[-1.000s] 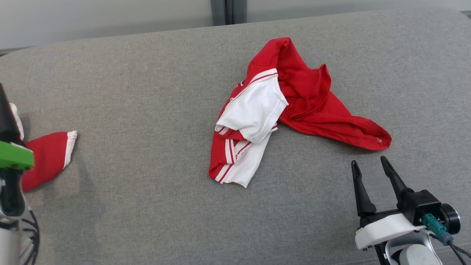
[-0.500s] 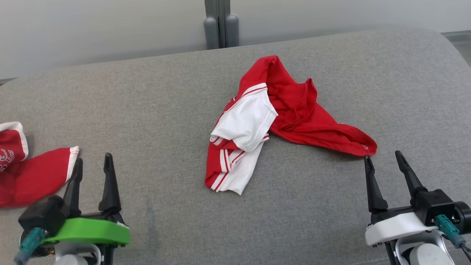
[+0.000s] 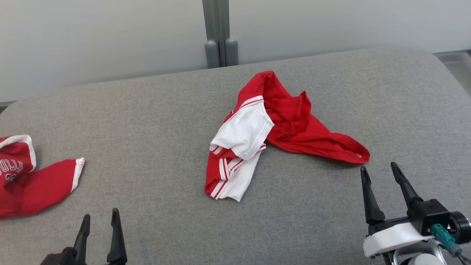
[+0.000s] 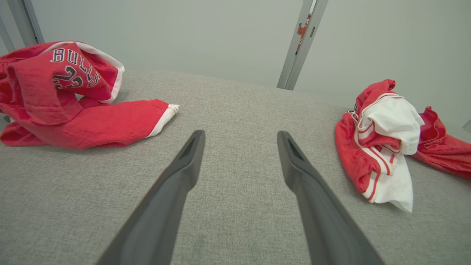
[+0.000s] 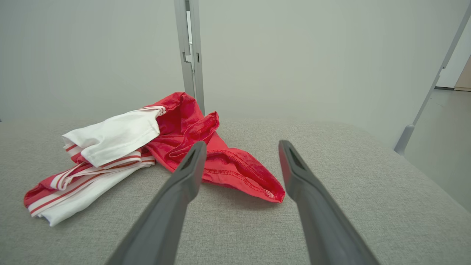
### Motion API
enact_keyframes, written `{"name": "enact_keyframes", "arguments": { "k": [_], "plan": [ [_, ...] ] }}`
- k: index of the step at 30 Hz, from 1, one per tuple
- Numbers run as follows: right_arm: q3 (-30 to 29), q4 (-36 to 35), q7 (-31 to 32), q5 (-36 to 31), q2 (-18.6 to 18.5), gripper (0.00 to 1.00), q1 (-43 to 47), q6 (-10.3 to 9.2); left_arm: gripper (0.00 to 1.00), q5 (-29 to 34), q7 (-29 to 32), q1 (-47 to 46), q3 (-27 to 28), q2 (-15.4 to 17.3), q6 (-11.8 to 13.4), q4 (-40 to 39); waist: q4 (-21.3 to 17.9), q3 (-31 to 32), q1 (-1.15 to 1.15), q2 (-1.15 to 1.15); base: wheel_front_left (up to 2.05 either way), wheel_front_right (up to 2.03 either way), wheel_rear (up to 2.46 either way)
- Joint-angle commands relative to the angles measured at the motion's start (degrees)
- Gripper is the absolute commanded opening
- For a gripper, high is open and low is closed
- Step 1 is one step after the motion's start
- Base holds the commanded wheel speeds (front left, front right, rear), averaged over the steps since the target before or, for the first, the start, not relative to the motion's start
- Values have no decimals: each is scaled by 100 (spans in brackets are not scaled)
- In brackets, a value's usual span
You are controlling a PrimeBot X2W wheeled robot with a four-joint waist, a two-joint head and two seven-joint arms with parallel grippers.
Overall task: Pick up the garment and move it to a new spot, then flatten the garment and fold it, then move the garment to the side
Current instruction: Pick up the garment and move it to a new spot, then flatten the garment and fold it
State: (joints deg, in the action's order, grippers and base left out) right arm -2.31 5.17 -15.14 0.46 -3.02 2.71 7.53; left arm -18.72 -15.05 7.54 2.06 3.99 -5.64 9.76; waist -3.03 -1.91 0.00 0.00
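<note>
The garment is a crumpled red and white piece lying in the middle of the grey cushioned surface; a red tail of it stretches out to the right. My right gripper stands open at the lower right, its tips just short of that tail. In the right wrist view the garment lies ahead and to the left of the open right gripper. At the bottom left, my left gripper is open and holds nothing. The left wrist view has the garment to the right of the open left gripper.
A second red garment with white trim and lettering lies bunched at the far left, also the red garment in the left wrist view. A grey post rises behind the surface against a pale wall. The surface rounds off at the right edge.
The head camera has tilted, so the whole picture slid down. My left gripper left the red garment at the far left and drew back to the bottom edge, open. The right gripper barely moved.
</note>
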Motion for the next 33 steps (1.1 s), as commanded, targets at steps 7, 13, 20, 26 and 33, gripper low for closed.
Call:
{"name": "enact_keyframes", "arguments": {
  "k": [7,13,20,26,33],
  "plan": [
    [78,23,-1,113,3,100,101,-8,100,180,-18,-17,242,-100,-142,136,-136,83,0,0,0,0,0],
    [87,43,-1,143,8,100,115,-8,100,136,-18,-26,234,-110,-187,147,-130,89,0,0,0,0,0],
    [155,65,-1,170,9,100,101,-8,100,131,-18,-47,173,-111,-190,116,-131,56,0,0,0,0,0],
    [210,77,-1,189,10,100,-13,-8,100,23,-18,-331,-204,-111,-190,90,-205,-58,0,0,0,0,0],
    [264,97,-1,252,8,100,-169,-8,100,-217,-18,-1045,-1211,-106,-191,559,-429,-273,0,0,0,0,0]
  ]
}}
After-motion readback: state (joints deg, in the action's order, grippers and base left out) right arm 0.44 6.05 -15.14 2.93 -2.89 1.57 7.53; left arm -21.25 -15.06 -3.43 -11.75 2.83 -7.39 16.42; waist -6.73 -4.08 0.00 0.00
